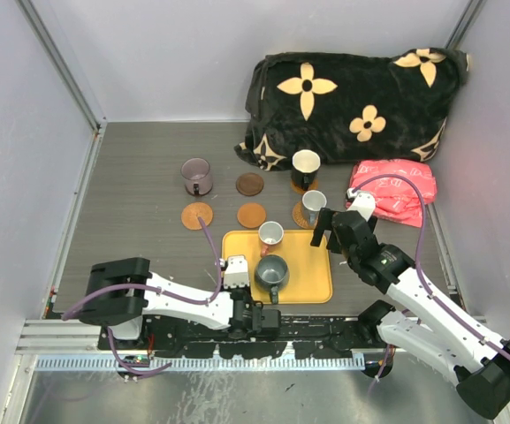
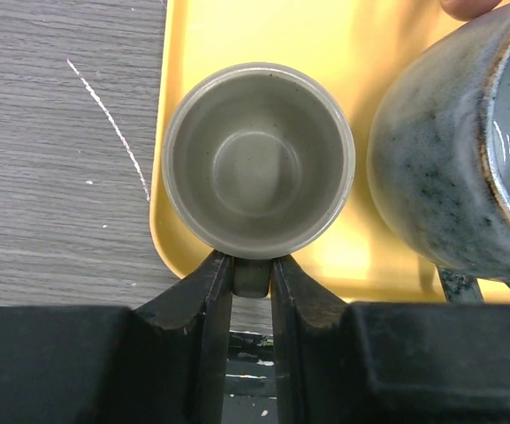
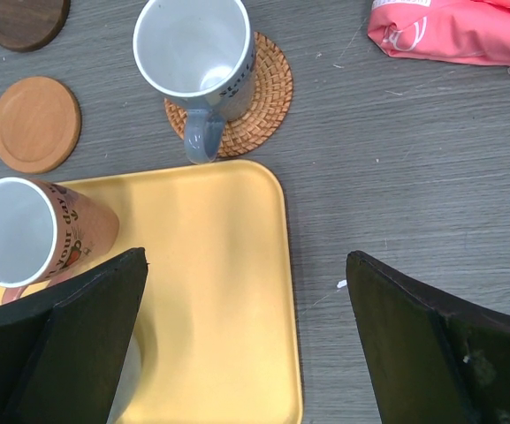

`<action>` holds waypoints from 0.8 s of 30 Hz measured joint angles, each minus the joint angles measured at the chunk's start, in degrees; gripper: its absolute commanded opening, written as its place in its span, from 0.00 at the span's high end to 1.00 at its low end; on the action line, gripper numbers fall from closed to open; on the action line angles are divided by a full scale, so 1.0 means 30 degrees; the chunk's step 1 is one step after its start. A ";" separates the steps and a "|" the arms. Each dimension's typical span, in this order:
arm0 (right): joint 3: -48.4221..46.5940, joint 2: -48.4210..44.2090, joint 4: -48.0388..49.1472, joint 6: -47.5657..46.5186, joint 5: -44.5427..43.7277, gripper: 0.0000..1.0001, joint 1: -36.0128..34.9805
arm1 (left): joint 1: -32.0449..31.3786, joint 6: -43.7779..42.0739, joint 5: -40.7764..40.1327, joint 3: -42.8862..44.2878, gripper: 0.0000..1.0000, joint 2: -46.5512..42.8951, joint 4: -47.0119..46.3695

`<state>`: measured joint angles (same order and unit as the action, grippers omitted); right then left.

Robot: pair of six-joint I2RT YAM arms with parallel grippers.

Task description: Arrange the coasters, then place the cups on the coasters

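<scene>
My left gripper [image 2: 252,287] is shut on the handle of a small olive cup [image 2: 259,159] that stands in the near left corner of the yellow tray [image 2: 369,53]. A grey-blue cup [image 2: 467,150] stands right beside it. My right gripper [image 3: 246,291] hangs open over the tray's right edge, with nothing between its fingers. A pink-sided cup [image 3: 25,234] is on the tray. A grey cup [image 3: 197,53] sits on a wicker coaster [image 3: 268,97]. A black cup [image 1: 306,166] is on another wicker coaster. A purple cup [image 1: 196,176] stands on bare table. Two orange-brown coasters [image 1: 196,215] [image 1: 251,215] and a dark brown coaster [image 1: 250,184] lie uncovered.
A black blanket with tan flowers [image 1: 352,97] fills the back right. A pink plastic bag [image 1: 396,190] lies to the right of the cups. White walls close in both sides of the grey table [image 1: 140,194].
</scene>
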<state>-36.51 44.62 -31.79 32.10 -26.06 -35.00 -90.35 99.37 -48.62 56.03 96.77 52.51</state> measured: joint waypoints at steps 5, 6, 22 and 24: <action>0.0000 0.0000 0.0007 0.0015 0.0000 0.00 -0.0007 | 0.0000 -0.0007 0.0000 0.0036 0.87 0.0007 0.0058; 0.0007 -0.0007 0.0000 0.0022 0.0007 0.00 -0.0007 | 0.0000 0.0000 0.0000 0.0036 0.90 0.0007 0.0073; 0.0226 -0.0007 0.0000 0.0073 0.0022 0.00 -0.0007 | -0.0517 0.0641 -0.0452 0.1770 1.00 0.0408 0.2776; 0.0248 -0.0007 0.0000 0.0073 0.0022 0.00 0.0000 | -0.0685 0.0969 -0.0765 0.2346 1.00 0.0546 0.3483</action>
<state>-35.77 44.60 -31.79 32.32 -26.00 -35.00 -92.40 102.28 -50.92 63.07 98.41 62.96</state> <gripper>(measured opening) 0.998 0.164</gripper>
